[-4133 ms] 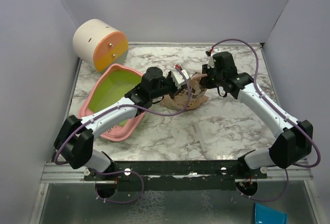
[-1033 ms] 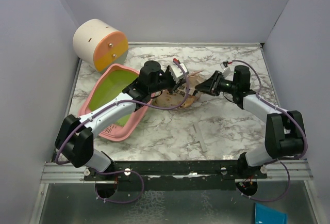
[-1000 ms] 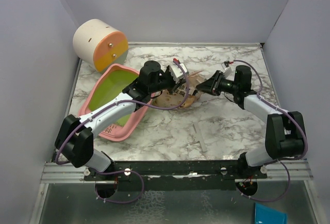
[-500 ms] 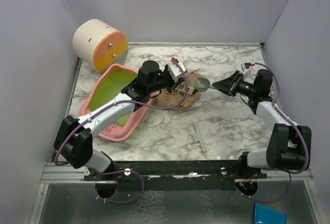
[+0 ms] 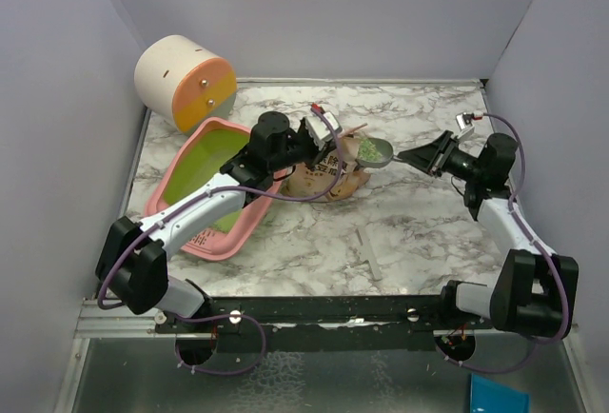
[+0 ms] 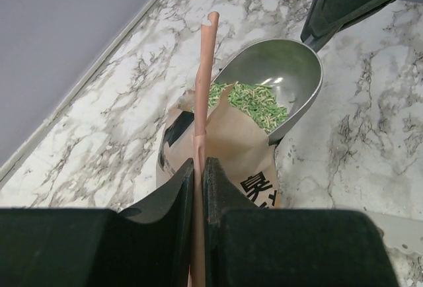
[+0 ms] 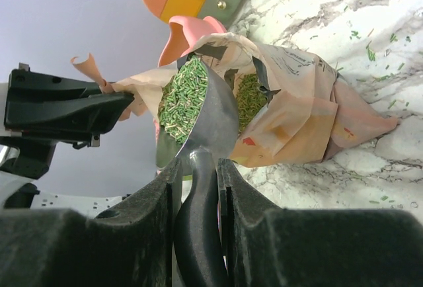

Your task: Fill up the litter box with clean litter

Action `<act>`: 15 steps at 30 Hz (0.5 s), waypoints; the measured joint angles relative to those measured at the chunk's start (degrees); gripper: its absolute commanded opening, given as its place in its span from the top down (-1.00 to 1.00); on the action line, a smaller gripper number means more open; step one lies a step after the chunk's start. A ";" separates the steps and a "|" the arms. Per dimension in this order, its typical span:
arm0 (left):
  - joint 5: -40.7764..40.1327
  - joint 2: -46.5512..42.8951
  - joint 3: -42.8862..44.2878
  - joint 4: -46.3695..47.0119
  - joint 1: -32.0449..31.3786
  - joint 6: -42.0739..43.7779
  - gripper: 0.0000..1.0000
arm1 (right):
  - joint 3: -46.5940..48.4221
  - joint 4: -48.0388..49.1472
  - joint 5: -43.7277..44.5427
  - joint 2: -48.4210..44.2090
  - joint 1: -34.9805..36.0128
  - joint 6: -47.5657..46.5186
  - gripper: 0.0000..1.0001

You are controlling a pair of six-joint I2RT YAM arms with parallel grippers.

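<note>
The left gripper (image 6: 198,168) has its jaws pressed together on the torn top edge of the paper bag (image 5: 328,181); it pinches that thin tan strip upright, I'd judge so the mouth stands open for the other arm; the bag itself slumps on the marble table (image 5: 409,232), soft and crumpled. The right gripper (image 7: 197,168) is clamped on the dark handle of the scoop (image 5: 373,151), a smooth, rounded metal bowl held open side up just at the bag's mouth, presumably so the load doesn't spill; in it lies a heap of clean litter (image 7: 182,98), short green pellets, dry and loose; more shows down inside the bag, and a few strays dot the marble. The litter box (image 5: 164,202), a shallow pink plastic tray with rounded corners and a lime-green floor, sits to the left under the left arm, just beside the bag; I can't make out any pellets in it.
</note>
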 measured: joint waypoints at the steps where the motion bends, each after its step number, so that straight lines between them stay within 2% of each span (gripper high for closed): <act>1: 0.00 -0.13 0.00 -0.02 0.04 -0.07 0.94 | 0.00 -0.02 0.02 -0.39 0.00 -0.37 0.98; 9: 0.07 -1.95 -1.55 0.46 0.15 -1.53 0.93 | 0.33 -6.08 1.97 -4.37 0.00 -9.31 0.98; 15: 0.13 -3.26 -2.93 0.98 0.15 -2.82 0.93 | -0.15 -7.34 4.20 -4.66 0.00 -12.24 0.98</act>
